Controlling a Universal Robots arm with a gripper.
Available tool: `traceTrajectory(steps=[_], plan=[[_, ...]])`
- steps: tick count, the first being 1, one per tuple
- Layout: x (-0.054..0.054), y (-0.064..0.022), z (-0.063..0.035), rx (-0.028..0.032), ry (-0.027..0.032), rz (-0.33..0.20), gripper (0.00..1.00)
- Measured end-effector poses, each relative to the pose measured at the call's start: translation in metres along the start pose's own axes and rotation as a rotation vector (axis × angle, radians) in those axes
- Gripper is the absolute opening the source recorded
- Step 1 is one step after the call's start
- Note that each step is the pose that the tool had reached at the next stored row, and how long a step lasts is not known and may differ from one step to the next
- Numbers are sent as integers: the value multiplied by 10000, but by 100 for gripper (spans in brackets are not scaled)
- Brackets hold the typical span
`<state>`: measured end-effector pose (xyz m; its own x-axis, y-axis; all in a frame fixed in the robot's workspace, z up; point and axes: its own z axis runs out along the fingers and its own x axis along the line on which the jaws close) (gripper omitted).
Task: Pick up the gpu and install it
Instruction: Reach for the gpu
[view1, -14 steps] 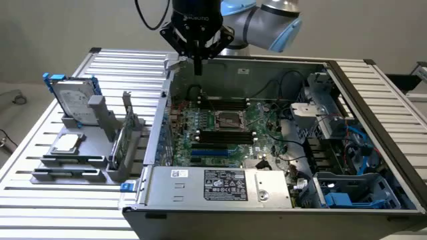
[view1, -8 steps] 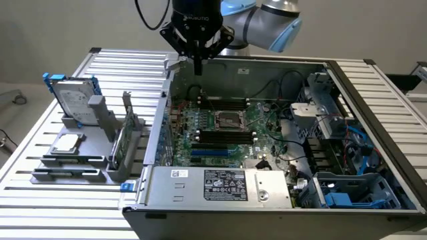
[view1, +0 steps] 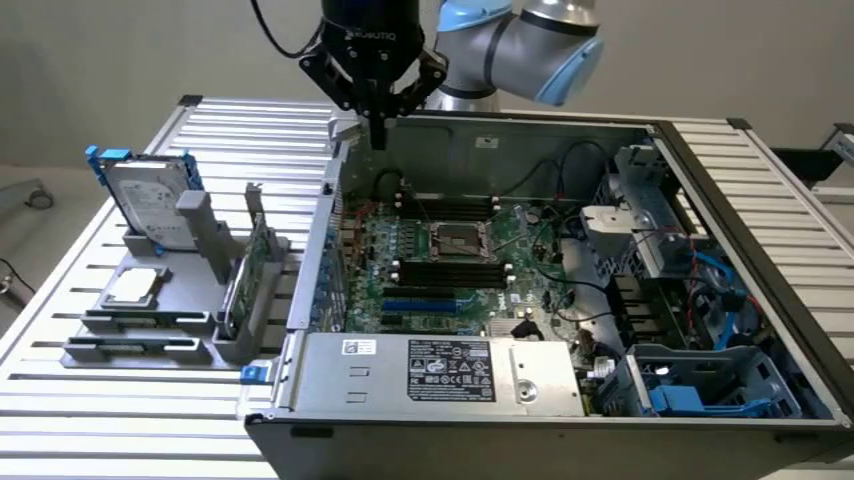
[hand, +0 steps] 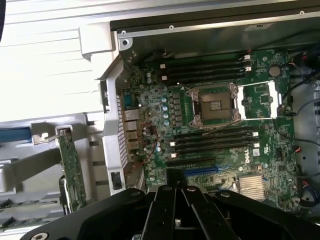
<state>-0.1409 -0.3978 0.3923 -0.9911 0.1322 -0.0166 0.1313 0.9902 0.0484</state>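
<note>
The gpu (view1: 244, 280) stands on edge in a grey holder (view1: 200, 345) on the exterior view's left, beside the open computer case (view1: 400, 375); its green board and thin silver bracket face up. The wrist view shows the gpu (hand: 70, 170) as a green strip outside the case wall. My gripper (view1: 379, 135) hangs above the case's far corner on the exterior view's left, well apart from the card. Its black fingers (hand: 165, 200) are shut together with nothing between them, over the motherboard (hand: 215, 135).
A silver hard drive (view1: 147, 205) in a blue frame and a small square CPU chip (view1: 134, 287) sit in the same holder. Inside the case are the CPU socket (view1: 461, 240), memory slots, a blue slot (view1: 420, 300), cables and the power supply (view1: 454, 370).
</note>
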Motion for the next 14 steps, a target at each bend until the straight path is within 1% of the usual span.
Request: traceTrajectory(steps=[1, 4, 8, 9, 12, 14], plan=[[38, -3, 1, 3, 25, 1, 11], [150, -13, 5, 16, 129, 7, 11], [297, -25, 12, 41, 305, 15, 11], [335, -29, 15, 44, 334, 16, 11], [447, -36, 29, 53, 393, 17, 11], [526, -43, 41, 58, 411, 12, 11]])
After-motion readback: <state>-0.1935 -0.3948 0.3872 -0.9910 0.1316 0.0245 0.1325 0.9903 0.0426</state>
